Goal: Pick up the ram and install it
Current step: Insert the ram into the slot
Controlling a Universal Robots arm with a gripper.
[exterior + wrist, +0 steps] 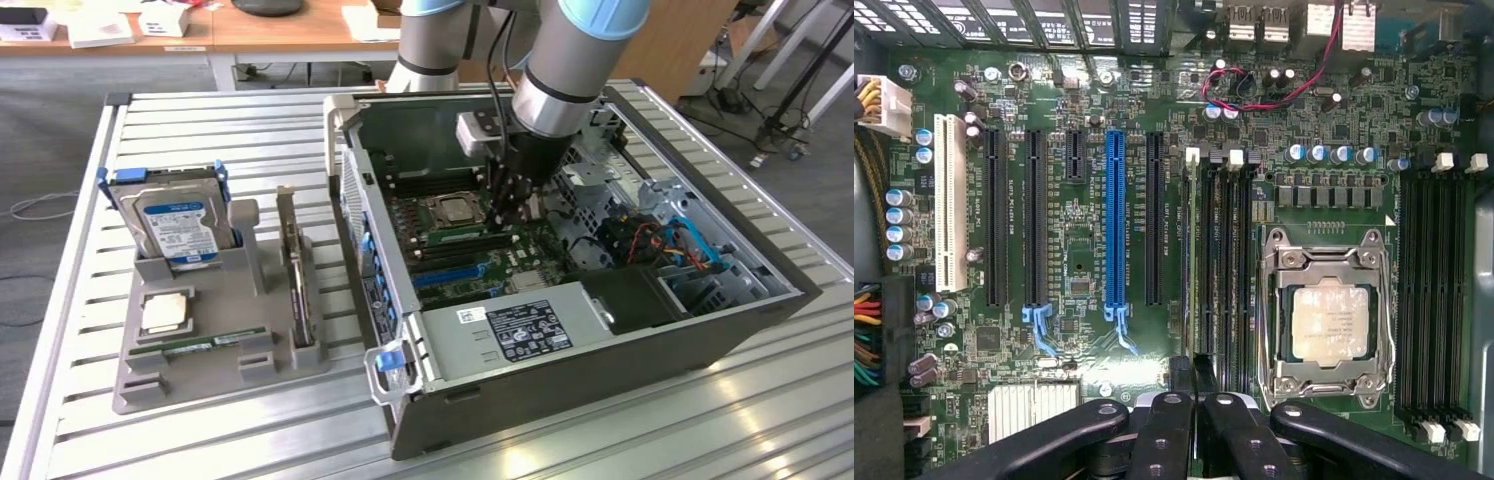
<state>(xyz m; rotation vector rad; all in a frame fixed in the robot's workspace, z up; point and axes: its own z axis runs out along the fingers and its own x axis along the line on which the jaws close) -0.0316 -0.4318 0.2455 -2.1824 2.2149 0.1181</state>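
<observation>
The ram (1194,260) stands edge-on as a thin grey-green strip, lined up in the first memory slot of the bank beside the CPU socket (1332,320). My gripper (1194,385) is shut, its dark fingertips pinching the stick's near end. In the exterior view the gripper (511,215) reaches down inside the open computer case (601,350), its tips low over the motherboard right beside the CPU socket (454,210). Whether the stick is fully seated in the slot I cannot tell.
On the exterior view's left a grey tray (200,385) holds a hard drive (174,225), an upright expansion card (296,270), a square processor chip (167,312) and a green stick (200,347). Black and blue expansion slots (1116,220) lie beside the memory slots.
</observation>
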